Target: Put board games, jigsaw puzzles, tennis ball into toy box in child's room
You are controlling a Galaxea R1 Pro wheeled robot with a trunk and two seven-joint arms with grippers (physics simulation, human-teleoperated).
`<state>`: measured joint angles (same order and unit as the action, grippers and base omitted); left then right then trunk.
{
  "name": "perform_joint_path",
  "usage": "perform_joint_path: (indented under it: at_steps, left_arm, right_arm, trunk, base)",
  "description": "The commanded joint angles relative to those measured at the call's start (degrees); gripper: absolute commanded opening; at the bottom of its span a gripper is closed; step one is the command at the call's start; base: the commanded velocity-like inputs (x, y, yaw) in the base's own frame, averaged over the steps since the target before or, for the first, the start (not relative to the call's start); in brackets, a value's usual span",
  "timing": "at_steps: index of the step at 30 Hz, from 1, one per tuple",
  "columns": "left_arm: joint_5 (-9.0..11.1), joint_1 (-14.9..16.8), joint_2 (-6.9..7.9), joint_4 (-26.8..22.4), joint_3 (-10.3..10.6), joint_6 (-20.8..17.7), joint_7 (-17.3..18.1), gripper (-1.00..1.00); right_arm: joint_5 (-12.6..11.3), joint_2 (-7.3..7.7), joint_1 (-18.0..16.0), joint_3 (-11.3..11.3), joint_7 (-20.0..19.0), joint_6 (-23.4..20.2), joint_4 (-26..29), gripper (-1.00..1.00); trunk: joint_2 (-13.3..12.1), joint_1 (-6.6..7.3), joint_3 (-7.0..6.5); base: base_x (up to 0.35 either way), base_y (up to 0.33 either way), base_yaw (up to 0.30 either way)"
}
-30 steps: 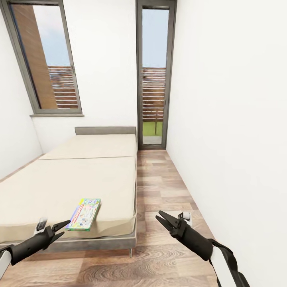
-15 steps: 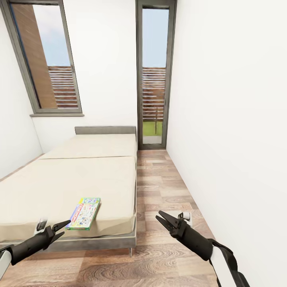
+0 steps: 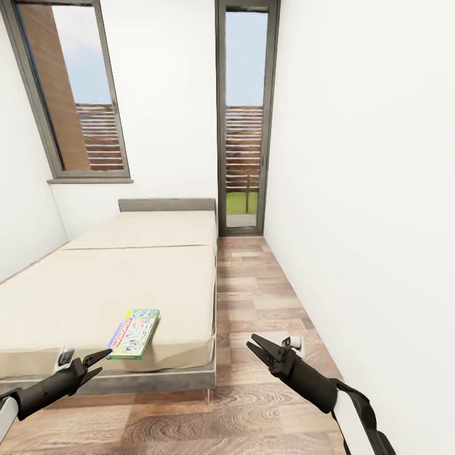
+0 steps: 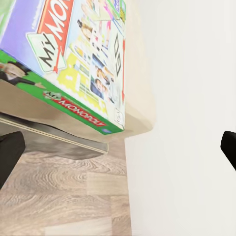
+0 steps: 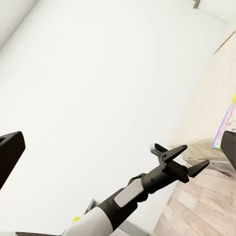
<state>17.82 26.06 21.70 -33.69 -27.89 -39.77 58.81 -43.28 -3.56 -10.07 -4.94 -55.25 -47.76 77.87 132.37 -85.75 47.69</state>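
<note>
Here the open, empty left pincer (image 3: 105, 359) hovered just short of the flat green-white Monopoly board game box (image 3: 133, 333); approaching low risked nudging it along the cream-beige bed (image 3: 95, 284).

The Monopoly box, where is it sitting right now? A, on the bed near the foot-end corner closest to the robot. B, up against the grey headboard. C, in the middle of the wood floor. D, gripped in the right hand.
A: the Monopoly box lies flat on the cream bed near its near corner, just ahead of the open left hand; the right hand is open and empty over the floor.
</note>
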Motion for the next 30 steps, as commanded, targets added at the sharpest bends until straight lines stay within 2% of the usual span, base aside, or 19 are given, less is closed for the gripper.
perform_joint_path:
  at_steps: [1,4,20,30]
  left_arm:
    - [0.2,0.04,0.0,0.02,-0.06,-0.39,0.08,1.0]
    - [0.2,0.04,0.01,0.02,-0.06,-0.39,0.08,1.0]
    - [0.18,0.04,0.01,0.02,-0.07,-0.33,0.05,1.0]
    - [0.12,0.04,-0.06,0.02,-0.08,-0.28,0.0,1.0]
  right_arm:
    - [-0.05,-0.05,-0.04,-0.1,-0.12,-0.3,0.0,1.0]
    - [-0.05,-0.05,-0.04,-0.08,-0.12,-0.3,0.0,1.0]
    - [-0.05,-0.05,-0.04,-0.07,-0.12,-0.26,0.0,1.0]
    - [-0.05,-0.05,-0.04,-0.07,-0.12,-0.26,0.0,1.0]
  trunk:
    - [0.44,-0.21,0.24]
    - [1.64,-0.87,0.78]
    - [1.64,-0.87,0.78]
    - [1.64,-0.87,0.78]
  base:
    - [0.0,0.0,0.0]
    - [0.0,0.0,0.0]
    - [0.004,0.0,0.0]
    - [0.151,0.037,0.0]
